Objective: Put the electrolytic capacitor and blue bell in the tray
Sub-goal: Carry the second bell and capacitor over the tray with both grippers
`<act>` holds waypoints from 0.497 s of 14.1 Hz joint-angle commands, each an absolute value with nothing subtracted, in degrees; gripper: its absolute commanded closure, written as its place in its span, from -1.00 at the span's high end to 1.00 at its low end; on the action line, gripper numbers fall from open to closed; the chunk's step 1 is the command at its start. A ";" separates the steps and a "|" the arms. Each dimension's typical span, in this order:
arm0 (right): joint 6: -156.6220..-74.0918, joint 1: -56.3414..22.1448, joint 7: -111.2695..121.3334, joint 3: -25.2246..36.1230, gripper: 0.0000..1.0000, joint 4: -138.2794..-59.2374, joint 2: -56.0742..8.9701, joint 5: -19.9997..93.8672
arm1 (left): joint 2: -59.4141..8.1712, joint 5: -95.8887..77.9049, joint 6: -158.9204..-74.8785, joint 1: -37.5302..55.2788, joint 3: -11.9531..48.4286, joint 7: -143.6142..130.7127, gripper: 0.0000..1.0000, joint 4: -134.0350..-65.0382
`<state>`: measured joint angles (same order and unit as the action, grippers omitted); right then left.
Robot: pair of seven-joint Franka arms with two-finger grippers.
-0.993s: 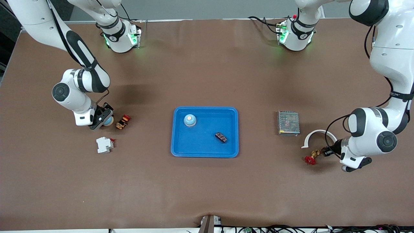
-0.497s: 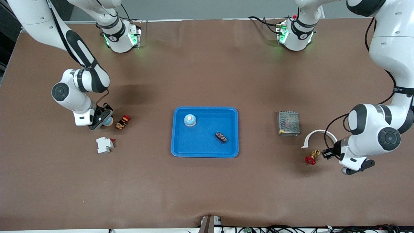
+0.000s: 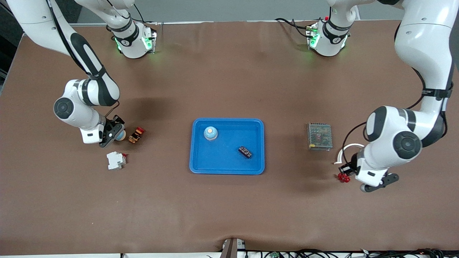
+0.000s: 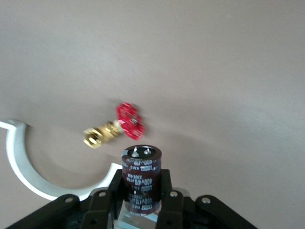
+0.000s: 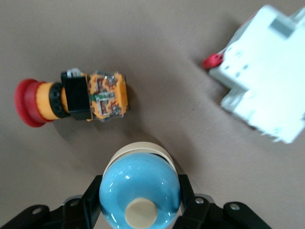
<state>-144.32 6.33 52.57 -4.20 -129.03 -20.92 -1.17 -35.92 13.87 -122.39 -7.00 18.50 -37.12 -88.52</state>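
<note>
- From the front, we see the tray (image 3: 227, 146) mid-surface (image 3: 222, 208), holding a blue bell (image 3: 210, 133) and a small black block (image 3: 245, 152). At the right arm's end, the right end effector (image 3: 115, 133) is clamped on a second blue bell (image 3: 120, 135), beside a red push button (image 3: 136, 134) and a white breaker (image 3: 116, 160). At the left arm's end, the left end effector (image 3: 346, 167) hangs over a red-handled valve (image 3: 343, 177), near a white ring piece (image 3: 348, 147) and a mesh box (image 3: 319, 136).
- In the left wrist view, we see the left end effector (image 4: 141, 194) gripping the electrolytic capacitor (image 4: 141, 177) upright, above the valve (image 4: 116, 130).
- In the right wrist view, we see the right end effector (image 5: 139, 198) closed around the bell (image 5: 139, 190), with the button (image 5: 71, 99) and breaker (image 5: 264, 74) near.
</note>
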 commanded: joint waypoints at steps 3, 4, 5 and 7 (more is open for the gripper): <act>-130.20 5.81 52.12 -5.10 -0.24 -120.78 -18.54 -0.62 | -34.98 15.03 -121.20 -0.36 18.19 -48.14 -1.00 -88.95; -127.12 5.19 50.90 -5.10 -0.24 -118.33 -18.46 -0.62 | -35.07 15.03 -121.20 1.13 18.19 -50.60 -1.00 -88.68; -123.78 4.14 49.15 -5.10 -0.24 -115.52 -18.54 -0.62 | -35.33 14.94 -121.20 2.80 18.19 -53.32 -1.00 -88.59; -118.76 1.68 45.37 -5.10 -0.25 -111.03 -18.54 -0.62 | -35.59 14.77 -121.20 5.52 18.19 -58.08 -1.00 -88.33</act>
<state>-123.45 3.98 49.16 -4.99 -115.25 -18.76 -1.08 -35.92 13.87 -122.12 3.29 18.53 -54.00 -88.69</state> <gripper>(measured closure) 0.335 0.665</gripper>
